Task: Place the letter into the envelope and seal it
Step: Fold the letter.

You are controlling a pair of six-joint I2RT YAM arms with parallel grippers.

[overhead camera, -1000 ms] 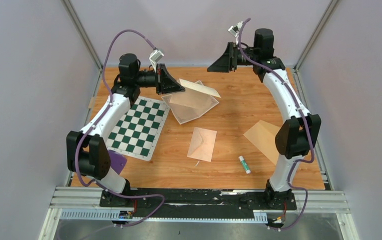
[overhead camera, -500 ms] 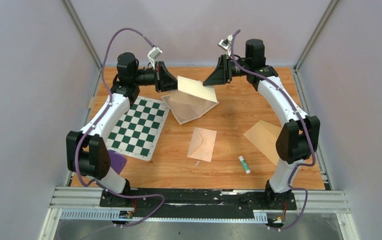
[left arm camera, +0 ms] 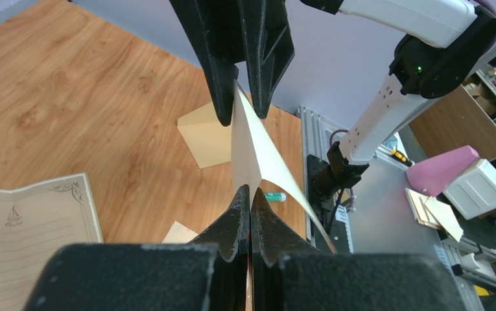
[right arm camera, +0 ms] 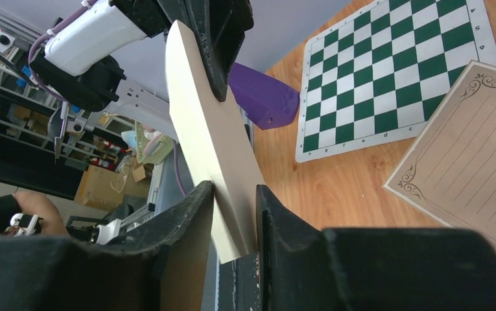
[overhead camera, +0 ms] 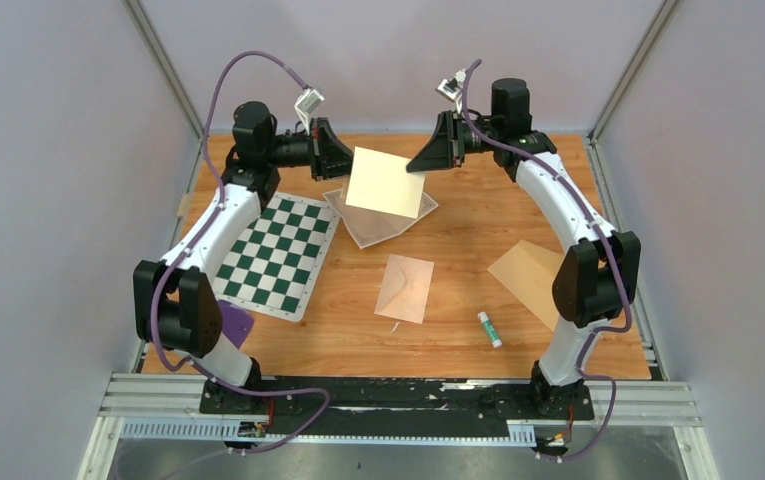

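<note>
A folded cream sheet point(overhead camera: 386, 183) hangs in the air over the back of the table, plain on the faces that show. My left gripper point(overhead camera: 346, 165) is shut on its left edge; in the left wrist view the sheet point(left arm camera: 248, 152) rises from between the pinched fingertips. My right gripper point(overhead camera: 420, 165) straddles the opposite edge of the sheet point(right arm camera: 206, 129), with a gap still between its fingers. The letter point(overhead camera: 378, 228) with its ornate border lies flat on the table below, partly covered. The envelope point(overhead camera: 405, 288) lies mid-table.
A green-and-white chessboard mat point(overhead camera: 278, 250) lies at the left. On the right is a plain tan rectangle point(overhead camera: 526, 275). A glue stick point(overhead camera: 489, 328) is near the front. A purple object point(overhead camera: 233, 325) sits by the left arm's base.
The right arm has swung in to the sheet's right edge and its fingers have narrowed around it. The sheet has tilted up so that its face is towards the camera.
</note>
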